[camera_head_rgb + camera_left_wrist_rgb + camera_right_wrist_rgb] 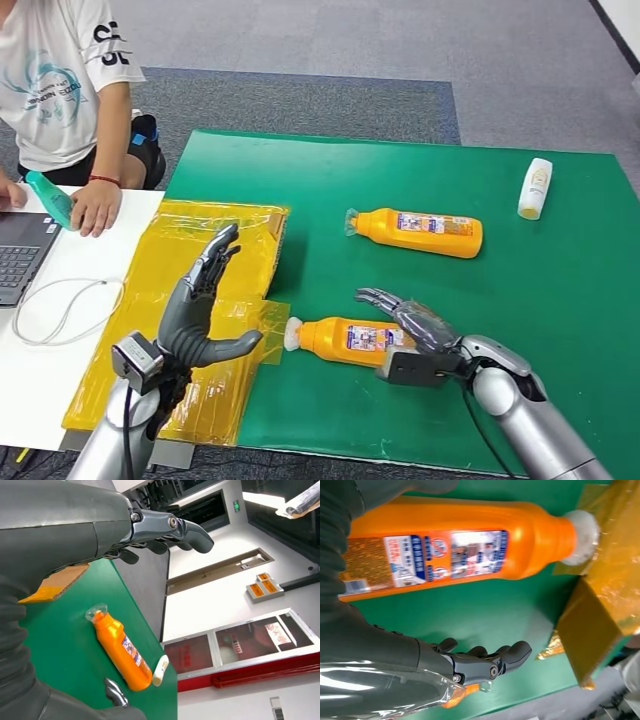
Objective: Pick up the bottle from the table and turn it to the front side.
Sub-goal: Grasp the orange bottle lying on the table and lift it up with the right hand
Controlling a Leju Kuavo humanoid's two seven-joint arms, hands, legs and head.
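Your bottle (346, 339) lies on its side on the green mat (453, 400), near the front of the desk (45, 390), its pale cap touching the edge of the yellow taped cardboard (226, 260). Your right hand (411, 325) sits at the bottle's base end with fingers spread over it. In the right wrist view the orange body (471, 545) lies along the palm while the fingers (486, 662) stand apart from it, so the hand is not closed on it, and you cannot tell from any view whether the palm actually touches it.

Your left hand (200, 315) is raised above the yellow cardboard, fingers apart, holding nothing.

Around you: a second orange bottle (415, 232) lies farther back on the mat, well apart from yours, cap pointing the same way. A small white bottle (535, 188) lies beyond it toward the far right edge. The folded edge of the cardboard stands just beside your bottle's cap, closest of anything to it.

On the white part of the desk to the left you have a laptop (23, 255), cut off by the frame, and a loop of white cable (64, 310). A person in a white shirt (53, 90) sits there, one hand (94, 207) resting on the desk by a teal object (49, 198) that is partly hidden.

The label print on both orange bottles is too small to read.
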